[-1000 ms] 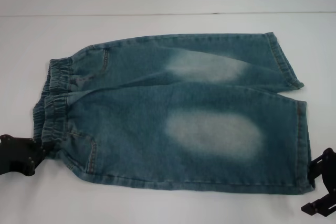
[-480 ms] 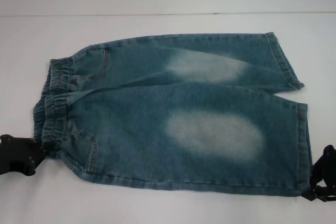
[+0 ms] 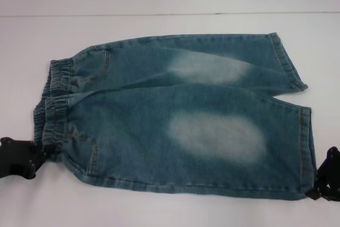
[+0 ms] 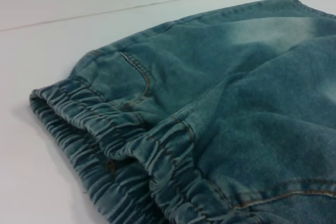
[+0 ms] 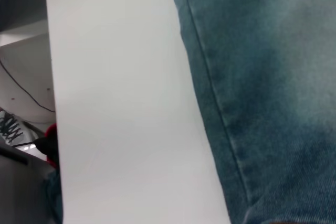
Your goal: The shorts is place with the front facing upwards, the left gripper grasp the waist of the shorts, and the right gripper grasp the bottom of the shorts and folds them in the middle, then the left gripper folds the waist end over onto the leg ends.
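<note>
Blue denim shorts (image 3: 175, 115) lie flat on the white table (image 3: 159, 35), front up. The elastic waist (image 3: 56, 104) points to the left and the leg ends (image 3: 305, 147) to the right. My left gripper (image 3: 21, 158) sits at the near corner of the waist, touching the cloth. My right gripper (image 3: 325, 179) is at the near corner of the lower leg's hem, partly cut off by the picture's edge. The left wrist view shows the gathered waist (image 4: 121, 145) close up. In the right wrist view the shorts' side seam (image 5: 215, 108) runs along bare table (image 5: 121, 103).
The table's back edge (image 3: 159, 14) runs behind the shorts, with white surface on all sides of them. In the right wrist view the table's edge (image 5: 51, 103) drops off to a floor with a cable and a red object (image 5: 50, 142).
My right gripper has shifted at the near leg hem, with less of it showing now. That hem corner is still in about the same place. The left gripper and the waist have stayed put.
</note>
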`<action>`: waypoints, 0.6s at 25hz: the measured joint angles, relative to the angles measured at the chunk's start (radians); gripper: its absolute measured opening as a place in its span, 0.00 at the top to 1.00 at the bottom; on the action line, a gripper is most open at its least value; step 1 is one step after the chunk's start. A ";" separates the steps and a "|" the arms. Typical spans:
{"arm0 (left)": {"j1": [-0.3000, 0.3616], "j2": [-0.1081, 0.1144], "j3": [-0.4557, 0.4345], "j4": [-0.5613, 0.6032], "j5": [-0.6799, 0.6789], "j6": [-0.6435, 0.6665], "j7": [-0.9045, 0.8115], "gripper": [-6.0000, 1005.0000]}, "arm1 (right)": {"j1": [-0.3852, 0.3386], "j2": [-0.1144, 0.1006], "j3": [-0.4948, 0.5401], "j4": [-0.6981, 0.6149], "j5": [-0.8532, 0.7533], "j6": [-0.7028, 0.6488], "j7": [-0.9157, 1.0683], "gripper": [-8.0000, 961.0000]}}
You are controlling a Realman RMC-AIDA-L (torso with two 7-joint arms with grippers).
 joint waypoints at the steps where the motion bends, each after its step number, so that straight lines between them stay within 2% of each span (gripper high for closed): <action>1: 0.001 0.000 0.001 0.000 0.003 0.007 0.000 0.95 | -0.003 0.000 0.000 -0.001 0.001 -0.007 -0.004 0.94; 4: 0.009 0.002 0.003 0.013 0.029 0.066 0.000 0.95 | -0.019 0.001 -0.002 -0.020 0.009 -0.049 -0.026 0.95; 10: 0.058 -0.001 0.002 0.123 0.076 0.230 -0.021 0.95 | -0.070 0.003 -0.006 -0.094 0.075 -0.143 -0.071 0.95; 15: 0.096 -0.002 -0.008 0.196 0.080 0.299 -0.037 0.95 | -0.096 0.002 -0.015 -0.104 0.075 -0.161 -0.086 0.95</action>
